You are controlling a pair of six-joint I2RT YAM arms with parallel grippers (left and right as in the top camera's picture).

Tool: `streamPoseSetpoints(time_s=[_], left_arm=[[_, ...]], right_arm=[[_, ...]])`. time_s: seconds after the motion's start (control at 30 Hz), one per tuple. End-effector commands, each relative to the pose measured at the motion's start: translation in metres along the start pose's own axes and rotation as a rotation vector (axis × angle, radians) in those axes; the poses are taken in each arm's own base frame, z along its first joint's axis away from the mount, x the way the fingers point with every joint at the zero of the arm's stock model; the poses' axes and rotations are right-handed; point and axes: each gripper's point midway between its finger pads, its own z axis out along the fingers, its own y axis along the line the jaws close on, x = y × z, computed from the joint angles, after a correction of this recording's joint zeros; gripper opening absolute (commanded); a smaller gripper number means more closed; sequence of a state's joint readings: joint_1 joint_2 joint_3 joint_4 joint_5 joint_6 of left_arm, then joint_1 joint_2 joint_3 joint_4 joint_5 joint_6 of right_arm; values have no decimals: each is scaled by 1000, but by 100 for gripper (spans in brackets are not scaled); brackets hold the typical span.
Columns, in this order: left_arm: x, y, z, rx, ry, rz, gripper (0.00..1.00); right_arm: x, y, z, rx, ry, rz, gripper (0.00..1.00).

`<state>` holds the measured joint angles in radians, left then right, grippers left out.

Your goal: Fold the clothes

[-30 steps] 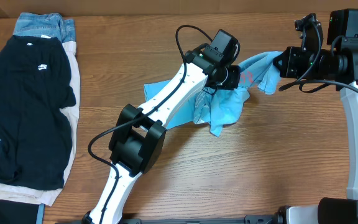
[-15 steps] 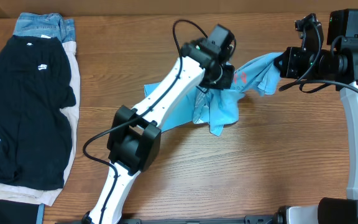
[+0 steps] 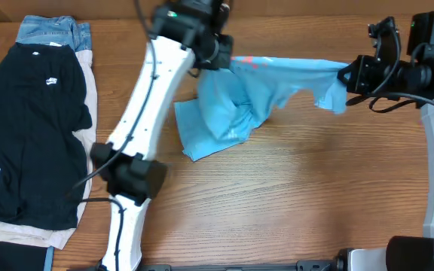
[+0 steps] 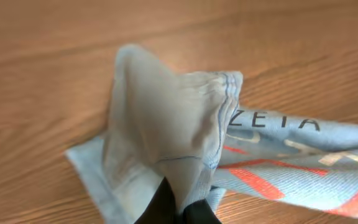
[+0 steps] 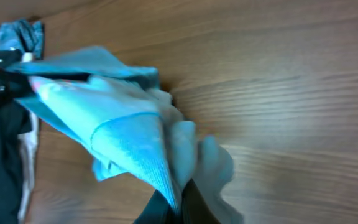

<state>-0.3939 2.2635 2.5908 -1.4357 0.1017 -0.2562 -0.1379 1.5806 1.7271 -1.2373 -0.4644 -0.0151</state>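
Note:
The clothes, a light sky-blue T-shirt (image 3: 232,105) with white lettering and red marks, hang stretched between my two grippers over the wooden table, with the lower part bunched on the wood. At the far side of the table my left gripper (image 3: 223,59) is shut on one corner. In the left wrist view its dark fingertips (image 4: 178,202) pinch a raised peak of the shirt (image 4: 166,124). At the right, my right gripper (image 3: 346,75) is shut on the other end. In the right wrist view its jaws (image 5: 180,199) clamp a fold of the shirt (image 5: 123,130).
A black T-shirt (image 3: 32,128) with a small white logo lies on a pale garment (image 3: 89,90) at the table's left side, with blue jeans (image 3: 51,31) behind them. My left arm (image 3: 138,128) crosses the table between that pile and the blue shirt.
My left gripper has swung up and to the far left with the shirt corner in it, pulling the fabric taut toward the right gripper. The right gripper has barely moved.

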Motion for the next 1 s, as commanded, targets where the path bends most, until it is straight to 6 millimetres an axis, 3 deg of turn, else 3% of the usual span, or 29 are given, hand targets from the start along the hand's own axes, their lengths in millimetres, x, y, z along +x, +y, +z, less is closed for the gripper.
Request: streamPoseSetpoints(time_s=[0.0, 0.2, 0.33, 0.67, 0.8, 0.97], left_arm=[[-24, 62, -69, -135, -156, -17, 4], [-29, 84, -127, -162, -266, 16, 10], [-27, 89, -166, -173, -339, 28, 4], [-11, 67, -275, -137, -590, 74, 4], [0, 45, -276, -16, -566, 109, 4], [0, 16, -235, 141, -445, 217, 18]], right_arm=[[-24, -14, -38, 51, -109, 32, 4], [-36, -3, -71, 64, -163, 4, 4], [-40, 6, -96, 85, -199, -16, 4], [-42, 46, -177, 125, -350, -99, 4], [-36, 47, -178, 133, -332, -106, 4], [-32, 45, -176, 134, -311, -102, 4]])
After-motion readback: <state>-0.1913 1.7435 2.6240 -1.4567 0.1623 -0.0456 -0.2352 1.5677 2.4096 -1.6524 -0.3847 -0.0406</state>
